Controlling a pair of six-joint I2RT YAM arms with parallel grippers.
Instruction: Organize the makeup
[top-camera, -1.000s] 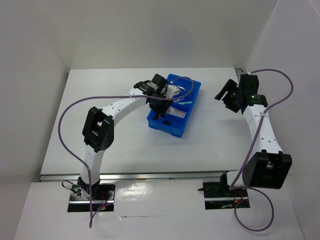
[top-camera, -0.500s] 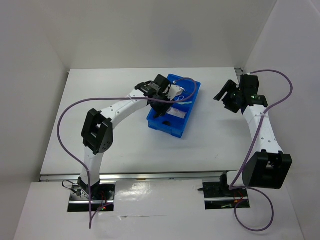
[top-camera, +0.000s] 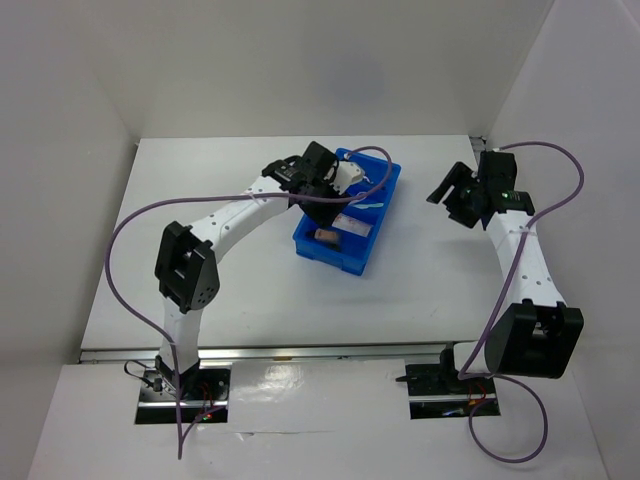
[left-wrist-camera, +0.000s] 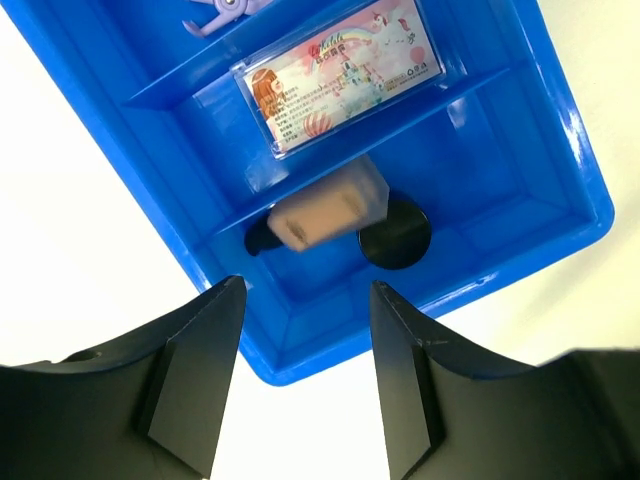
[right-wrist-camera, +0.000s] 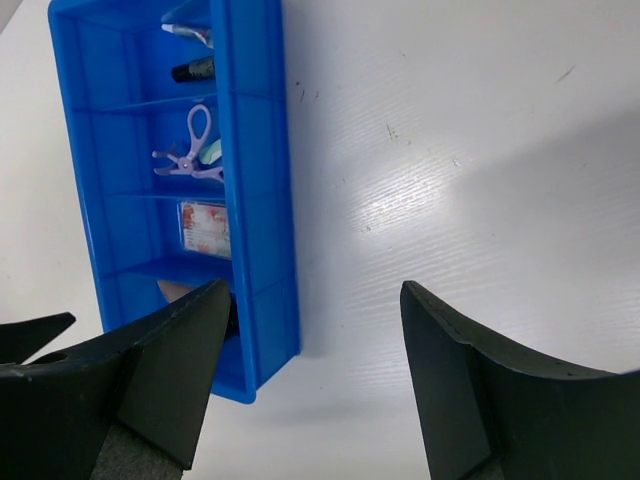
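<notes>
Left wrist view: my left gripper (left-wrist-camera: 307, 300) hangs over the near end of the blue tray (left-wrist-camera: 560, 140), fingers apart, nothing between them. Tan tube (left-wrist-camera: 325, 205) sits straight ahead of the gap, down in the end compartment. A separate black item shows from under it toward one long wall, and the tube's butt is against or just beside the black pot (left-wrist-camera: 395, 232); I cannot tell if they touch.

Key relation: the tube's long axis runs nearly along the line from one finger to the other, so closing as I stand would meet it end to end. Taking it again would call for a wrist turn.

Packet (left-wrist-camera: 340, 75) lies flat in the next compartment. Purple loop (left-wrist-camera: 225, 10) is in the one beyond.

Right wrist view: my right gripper (right-wrist-camera: 315, 300) is wide apart and empty, off the tray's far long side and well apart from it. Left arm is plainly the nearer.

Judgement: the tube looks delivered, and the move ahead is to lift straight up clear of the walls.
</notes>
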